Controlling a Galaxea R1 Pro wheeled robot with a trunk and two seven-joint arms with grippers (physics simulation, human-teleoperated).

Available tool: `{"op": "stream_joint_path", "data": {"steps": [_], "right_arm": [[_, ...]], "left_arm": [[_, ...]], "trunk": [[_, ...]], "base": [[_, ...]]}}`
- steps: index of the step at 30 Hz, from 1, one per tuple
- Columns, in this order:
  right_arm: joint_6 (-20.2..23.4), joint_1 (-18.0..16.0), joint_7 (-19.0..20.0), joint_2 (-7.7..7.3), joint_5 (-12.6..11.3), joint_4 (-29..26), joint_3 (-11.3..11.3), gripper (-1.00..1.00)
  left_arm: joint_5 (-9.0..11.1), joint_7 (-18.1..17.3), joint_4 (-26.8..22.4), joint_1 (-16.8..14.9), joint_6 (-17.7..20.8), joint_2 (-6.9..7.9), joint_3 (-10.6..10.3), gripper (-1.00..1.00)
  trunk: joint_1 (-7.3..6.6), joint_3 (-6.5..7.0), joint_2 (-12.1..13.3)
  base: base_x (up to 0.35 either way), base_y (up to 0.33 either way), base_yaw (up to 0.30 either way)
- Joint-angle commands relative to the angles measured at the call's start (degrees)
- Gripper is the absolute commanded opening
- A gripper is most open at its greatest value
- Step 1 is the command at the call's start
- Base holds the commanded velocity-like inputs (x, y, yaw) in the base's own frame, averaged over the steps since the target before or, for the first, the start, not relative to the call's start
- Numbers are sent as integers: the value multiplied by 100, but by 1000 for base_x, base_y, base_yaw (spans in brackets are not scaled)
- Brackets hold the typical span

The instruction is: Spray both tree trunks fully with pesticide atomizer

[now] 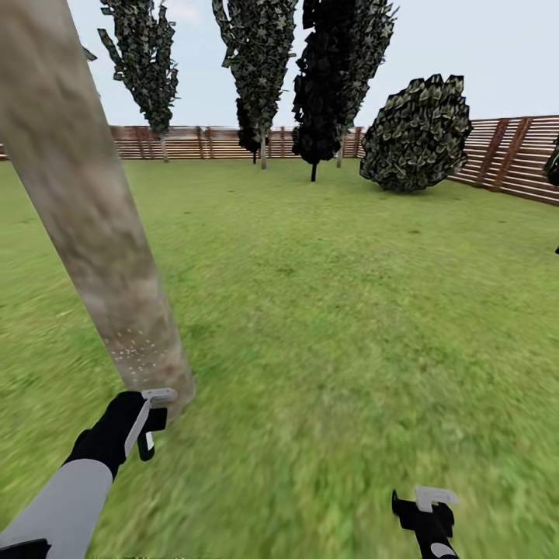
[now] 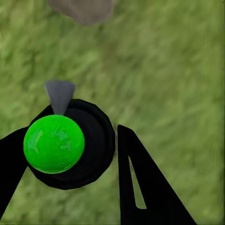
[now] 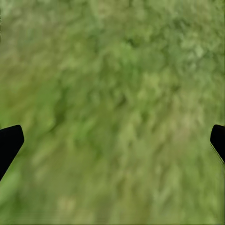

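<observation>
Left gripper [image 2: 70, 164] clenched on pesticide atomizer [image 2: 54, 144] (green cap), near tree trunk [image 1: 93, 225] base; right gripper [image 3: 112, 140] released above lawn [image 1: 349, 310].

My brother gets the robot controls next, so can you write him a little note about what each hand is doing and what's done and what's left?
Left gripper: shut on the pesticide atomizer, a black bottle with a green round top, its grey nozzle aimed toward the near tree trunk.
Right gripper: open, nothing in it, over the lawn.
Done: atomizer picked up; pale speckles show low on this trunk.
Left: most of this trunk looks unsprayed, so keep going upward. I cannot tell from here which tree is the second one or whether it has been sprayed.
</observation>
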Motion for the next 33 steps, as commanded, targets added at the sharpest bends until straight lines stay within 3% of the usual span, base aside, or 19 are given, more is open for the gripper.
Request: {"op": "stream_joint_path", "data": {"steps": [1,5,8,12,23,33], "right_arm": [[-9,0,-14,0,-46,-2,50,100],[-9,0,-14,-1,-46,-2,50,100],[-9,1,-14,-2,-46,-2,50,100],[-9,0,-14,-4,-46,-1,50,100],[-9,0,-14,-4,-46,-2,50,100],[-9,0,-14,-14,-37,6,50,100]], "left_arm": [[-35,-15,-18,-6,35,-4,21,-100],[-20,-35,-40,-11,77,34,21,-100],[98,-44,-38,-30,116,53,13,-100],[108,-27,-39,-65,514,51,5,-100],[90,-22,-38,-86,572,58,-6,-100],[90,-22,-39,-83,572,57,-6,-100]], "trunk": [[0,-5,-2],[0,-5,-2],[0,-5,-2],[0,-5,-2],[0,-5,-2],[0,-5,-2]], "base": [[32,-293,262],[27,-295,270],[82,-297,273],[110,-297,274],[159,-297,271],[177,-297,25]]}}
